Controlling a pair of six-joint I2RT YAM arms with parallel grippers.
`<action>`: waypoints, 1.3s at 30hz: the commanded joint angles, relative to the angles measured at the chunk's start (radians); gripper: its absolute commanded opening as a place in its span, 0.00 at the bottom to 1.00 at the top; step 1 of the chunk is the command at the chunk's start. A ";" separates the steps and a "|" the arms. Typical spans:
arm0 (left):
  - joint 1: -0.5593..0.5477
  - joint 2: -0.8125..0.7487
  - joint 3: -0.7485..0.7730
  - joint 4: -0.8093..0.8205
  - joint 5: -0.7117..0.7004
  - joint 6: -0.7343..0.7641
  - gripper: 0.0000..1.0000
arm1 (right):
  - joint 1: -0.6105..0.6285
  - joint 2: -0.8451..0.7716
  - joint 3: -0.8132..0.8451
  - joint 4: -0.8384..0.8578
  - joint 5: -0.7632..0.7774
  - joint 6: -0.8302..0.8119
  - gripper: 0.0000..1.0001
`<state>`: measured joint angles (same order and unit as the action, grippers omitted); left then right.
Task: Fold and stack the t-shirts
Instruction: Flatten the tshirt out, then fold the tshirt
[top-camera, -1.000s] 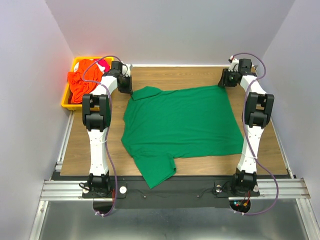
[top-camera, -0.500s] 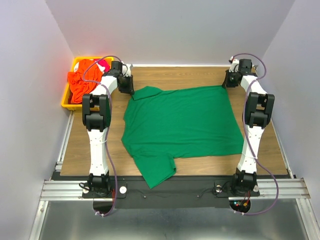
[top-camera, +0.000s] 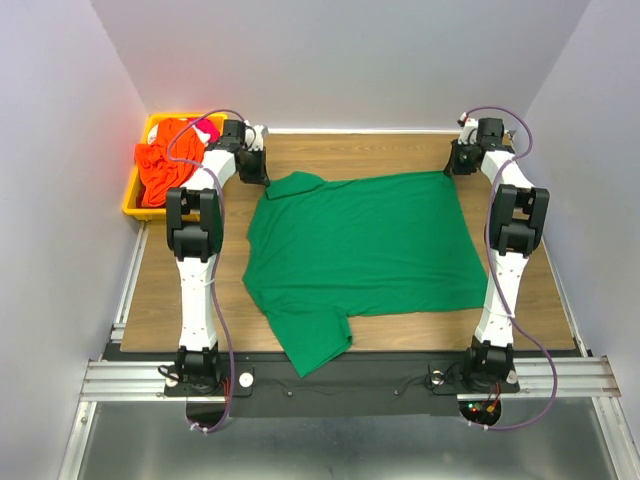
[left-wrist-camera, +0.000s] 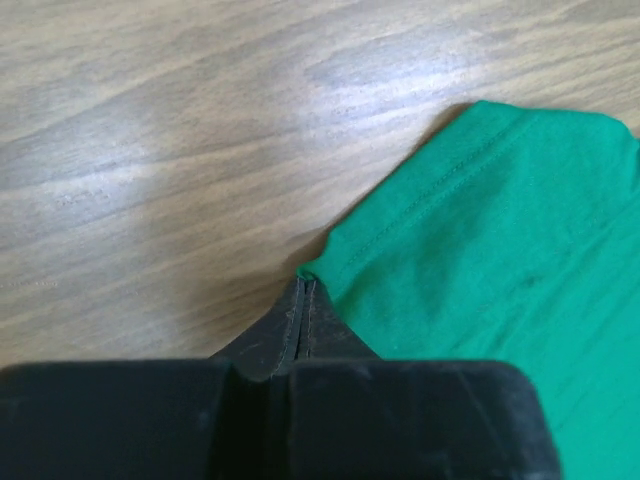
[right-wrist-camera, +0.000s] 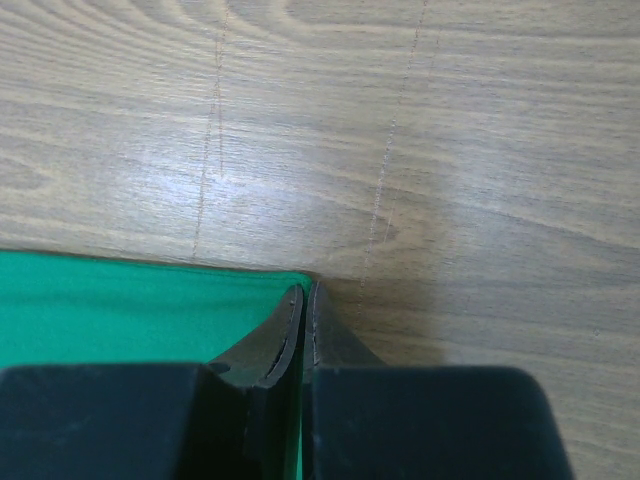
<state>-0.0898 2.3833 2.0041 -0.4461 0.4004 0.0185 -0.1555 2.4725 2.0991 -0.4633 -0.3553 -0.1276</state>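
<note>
Here, a dark green cloth t-shirt (top-camera: 360, 240) lies spread flat on the brown wooden table (top-camera: 535, 300). The left gripper (left-wrist-camera: 303, 290) is pinched tight on its far left edge. The right gripper (right-wrist-camera: 305, 292) pinches its far right corner. Farther left, a yellow plastic bin (top-camera: 132, 195) holds a bright orange t-shirt (top-camera: 160, 170) and a red-pink t-shirt (top-camera: 210, 130).

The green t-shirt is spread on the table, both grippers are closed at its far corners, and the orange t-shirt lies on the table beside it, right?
No: the orange t-shirt lies in the yellow bin, per the top view. The green t-shirt is spread out, left gripper and right gripper closed at its far corners.
</note>
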 joint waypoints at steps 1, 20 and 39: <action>0.001 -0.015 0.065 0.007 0.002 0.006 0.00 | 0.005 -0.012 0.033 -0.034 0.006 -0.003 0.01; 0.001 -0.220 0.032 0.052 0.077 0.110 0.00 | -0.007 -0.132 0.095 -0.034 -0.007 -0.006 0.01; -0.002 -0.527 -0.287 0.050 0.155 0.170 0.00 | -0.038 -0.268 -0.070 -0.034 -0.088 -0.087 0.01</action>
<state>-0.0898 1.9705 1.7523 -0.4030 0.5243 0.1703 -0.1776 2.2726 2.0430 -0.5167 -0.4133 -0.1879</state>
